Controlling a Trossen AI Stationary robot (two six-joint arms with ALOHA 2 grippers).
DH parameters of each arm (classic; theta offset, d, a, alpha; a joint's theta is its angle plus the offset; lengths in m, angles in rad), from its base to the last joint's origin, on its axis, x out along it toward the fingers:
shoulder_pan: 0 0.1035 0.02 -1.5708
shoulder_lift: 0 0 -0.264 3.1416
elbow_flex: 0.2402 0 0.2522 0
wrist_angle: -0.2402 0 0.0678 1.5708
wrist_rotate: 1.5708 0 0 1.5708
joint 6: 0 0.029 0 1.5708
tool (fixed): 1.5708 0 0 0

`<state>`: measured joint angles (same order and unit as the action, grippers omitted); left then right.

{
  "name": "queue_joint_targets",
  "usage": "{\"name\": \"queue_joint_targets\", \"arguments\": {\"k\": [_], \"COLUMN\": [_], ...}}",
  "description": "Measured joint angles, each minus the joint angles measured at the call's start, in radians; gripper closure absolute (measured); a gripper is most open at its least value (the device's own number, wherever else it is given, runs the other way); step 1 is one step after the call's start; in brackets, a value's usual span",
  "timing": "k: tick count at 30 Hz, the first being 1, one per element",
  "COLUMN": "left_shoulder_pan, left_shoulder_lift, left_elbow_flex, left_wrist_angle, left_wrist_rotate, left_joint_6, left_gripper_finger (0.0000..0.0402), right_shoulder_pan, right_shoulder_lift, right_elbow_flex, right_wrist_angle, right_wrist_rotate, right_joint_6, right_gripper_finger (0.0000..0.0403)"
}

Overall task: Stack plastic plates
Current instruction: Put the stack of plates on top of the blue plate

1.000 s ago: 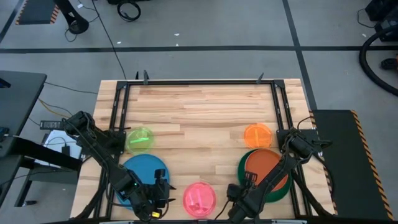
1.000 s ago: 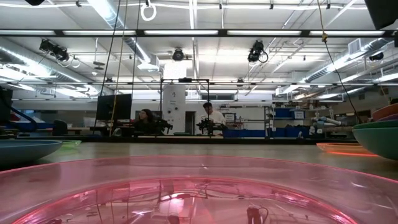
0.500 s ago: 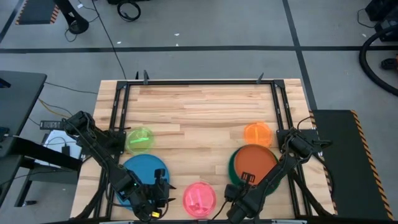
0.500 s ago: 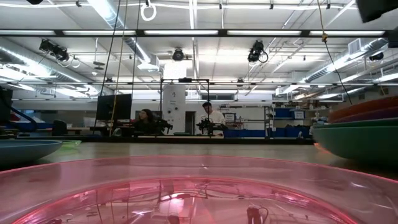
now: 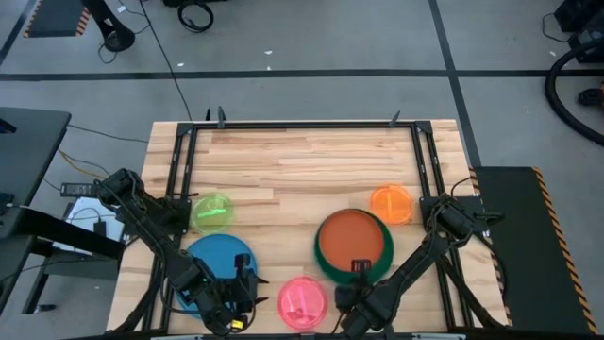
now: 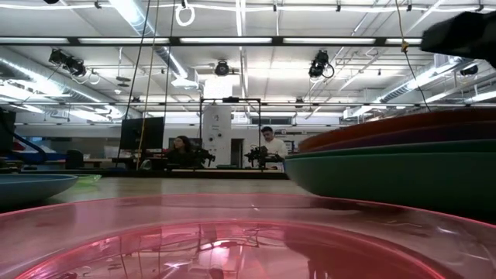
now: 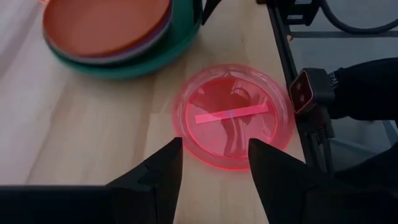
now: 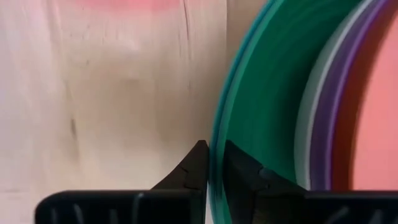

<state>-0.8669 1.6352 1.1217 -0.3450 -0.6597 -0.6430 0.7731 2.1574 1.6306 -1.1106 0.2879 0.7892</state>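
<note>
A stack of plastic plates (image 5: 354,247), red-orange on top of purple, cream and green ones, sits right of the table's middle; it also shows in the low view (image 6: 403,163). My right gripper (image 5: 358,271) is shut on its near rim. A blue plate (image 5: 212,260) lies near left, and my left gripper (image 5: 242,283) hovers open over its right edge. A pink plate (image 7: 231,115) lies at the near edge between the arms. A lime plate (image 5: 214,212) and an orange plate (image 5: 391,203) lie farther back. My right gripper pinches the green rim (image 8: 216,140) of the stack's lowest plates between its two fingers, at the stack's near edge. One finger (image 8: 196,163) is outside the rim and the other inside the bowl. The fingers come from the near side, slanting down. The stack stays level.
A black metal frame (image 5: 184,161) runs along the table's left, far and right sides. Bare wood lies open across the table's middle and far half (image 5: 302,170). People sit at benches in the room beyond.
My right gripper has moved toward the table's left edge and a little toward the far edge. It has drawn the whole stack along from the right side to right of the middle. The stack has stayed level and together.
</note>
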Motion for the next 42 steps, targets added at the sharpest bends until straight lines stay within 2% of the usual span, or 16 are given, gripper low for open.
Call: {"name": "queue_joint_targets", "arguments": {"k": [7, 14, 18, 22, 26, 28, 29, 32, 35, 37, 40, 42], "left_shoulder_pan": [0.0, 0.031, 0.064, 0.101, 0.141, 0.163, 0.171, 0.199, 0.228, 0.248, 0.299, 0.364], "left_shoulder_lift": [0.0, 0.002, 0.008, 0.014, 0.03, 0.042, 0.05, 0.072, 0.087, 0.087, 0.087, 0.097], "left_elbow_flex": [0.0, 0.0, 0.0, -0.001, -0.001, 0.0, -0.001, -0.001, -0.001, -0.001, -0.001, 0.001], "left_wrist_angle": [0.0, 0.0, 0.0, 0.002, 0.006, 0.002, 0.005, 0.03, 0.044, 0.065, 0.136, 0.214], "left_wrist_rotate": [-0.042, -0.058, -0.058, -0.06, -0.068, -0.076, -0.081, -0.091, -0.101, -0.141, -0.175, -0.095], "left_joint_6": [0.012, 0.036, 0.061, 0.084, 0.115, 0.128, 0.134, 0.153, 0.153, 0.166, 0.205, 0.211], "left_gripper_finger": [0.0214, 0.0214, 0.0214, 0.0214, 0.0214, 0.0214, 0.0214, 0.0214, 0.0214, 0.0214, 0.0214, 0.0214], "right_shoulder_pan": [-0.041, -0.149, -0.211, -0.24, -0.222, -0.192, -0.172, -0.105, -0.051, -0.025, -0.01, -0.022], "right_shoulder_lift": [0.001, 0.001, 0.001, -0.008, -0.053, -0.093, -0.119, -0.223, -0.35, -0.435, -0.526, -0.56], "right_elbow_flex": [0.0, 0.0, 0.0, 0.0, 0.0, 0.0, -0.009, -0.114, -0.311, -0.467, -0.706, -0.854], "right_wrist_angle": [0.047, 0.164, 0.216, 0.205, 0.159, 0.111, 0.096, 0.099, 0.184, 0.32, 0.607, 0.845], "right_wrist_rotate": [0.065, 0.143, 0.145, 0.113, 0.083, 0.118, 0.169, 0.366, 0.464, 0.542, 0.651, 0.69], "right_joint_6": [-0.251, -0.473, -0.565, -0.575, -0.522, -0.485, -0.464, -0.359, -0.194, -0.104, -0.067, -0.091], "right_gripper_finger": [0.0361, 0.0362, 0.0354, 0.0326, 0.0287, 0.027, 0.0263, 0.025, 0.0249, 0.0251, 0.0255, 0.0256]}}
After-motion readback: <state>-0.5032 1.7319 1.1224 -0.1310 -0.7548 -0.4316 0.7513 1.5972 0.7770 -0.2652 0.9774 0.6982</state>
